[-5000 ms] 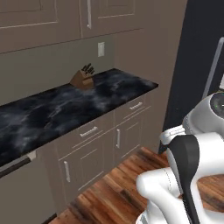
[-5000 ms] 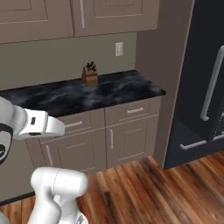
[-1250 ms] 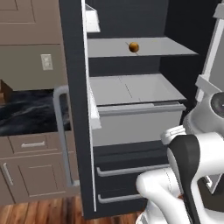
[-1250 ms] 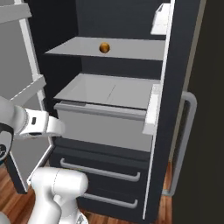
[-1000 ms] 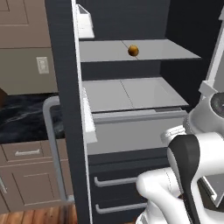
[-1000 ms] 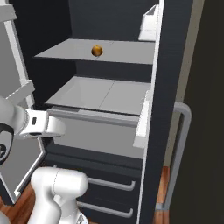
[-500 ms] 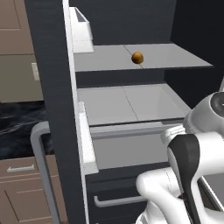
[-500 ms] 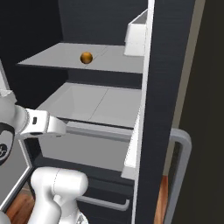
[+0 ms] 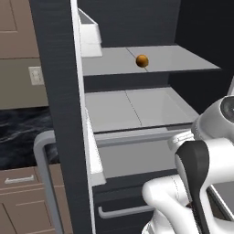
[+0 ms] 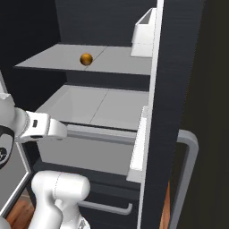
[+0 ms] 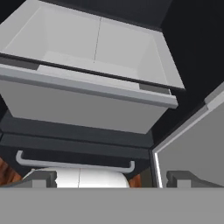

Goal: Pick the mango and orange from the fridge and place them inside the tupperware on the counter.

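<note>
The orange (image 9: 142,60) is being shown on the upper grey shelf (image 9: 183,59) of the open fridge (image 9: 137,18), resting alone near the middle of the shelf, well above the arm. In the right base view the same orange (image 10: 86,59) is seen toward the left part of that shelf (image 10: 53,58), well apart from the white door bin (image 10: 145,38) mounted high on the door (image 10: 174,89) at the right. In the left base view, 1 white bin (image 9: 89,36) is seen at the top of the other open door (image 9: 59,91), just beside the shelf's left end.

Below the shelf, a wide grey drawer (image 9: 132,114) is being shown standing out from the fridge body, with pale walls and a flat front; from the hand view its hollow inside (image 11: 96,43) is seen from above. Under it, a dark lower panel with a grey bar handle (image 11: 74,164) is visible.

The counter (image 9: 20,137) is being glimpsed at the left of the left base view, with brown cabinets (image 9: 23,201) beneath it and a long grey door handle (image 9: 45,183) in front.

The gripper (image 11: 111,179) is being held low in front of the drawer, its 2 dark fingertips (image 11: 41,178) set wide apart with nothing between them.
</note>
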Motion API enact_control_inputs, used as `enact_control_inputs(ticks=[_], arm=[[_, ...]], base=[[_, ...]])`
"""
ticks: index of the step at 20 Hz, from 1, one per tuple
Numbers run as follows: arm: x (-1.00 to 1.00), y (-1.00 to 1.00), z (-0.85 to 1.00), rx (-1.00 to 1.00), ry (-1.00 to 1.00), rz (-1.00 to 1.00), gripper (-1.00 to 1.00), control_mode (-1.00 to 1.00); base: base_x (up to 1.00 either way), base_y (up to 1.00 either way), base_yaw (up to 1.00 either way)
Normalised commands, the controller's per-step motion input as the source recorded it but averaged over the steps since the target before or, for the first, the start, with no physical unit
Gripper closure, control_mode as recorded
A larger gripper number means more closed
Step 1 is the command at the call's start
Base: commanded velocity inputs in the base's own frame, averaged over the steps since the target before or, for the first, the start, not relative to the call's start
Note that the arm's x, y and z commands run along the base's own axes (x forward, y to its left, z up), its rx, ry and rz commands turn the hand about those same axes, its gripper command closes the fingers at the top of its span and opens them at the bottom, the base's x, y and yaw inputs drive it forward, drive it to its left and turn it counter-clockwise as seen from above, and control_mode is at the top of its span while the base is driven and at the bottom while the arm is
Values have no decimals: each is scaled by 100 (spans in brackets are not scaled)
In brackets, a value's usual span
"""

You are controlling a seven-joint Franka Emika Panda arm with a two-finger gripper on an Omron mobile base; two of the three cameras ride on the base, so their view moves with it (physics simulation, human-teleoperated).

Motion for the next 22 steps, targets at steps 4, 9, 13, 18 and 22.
enact_control_inputs(ticks=[4,9,13,18,22], arm=[[0,0,0,0,0,0,-100,100],[0,0,0,0,0,0,-100,100],[7,0,15,11,-2,1,-100,-100],[40,0,60,11,0,11,-100,-100],[53,1,69,2,-1,1,-100,-100]], base=[[30,0,-4],[0,-1,0],[0,-1,0],[0,0,0],[0,0,0]])
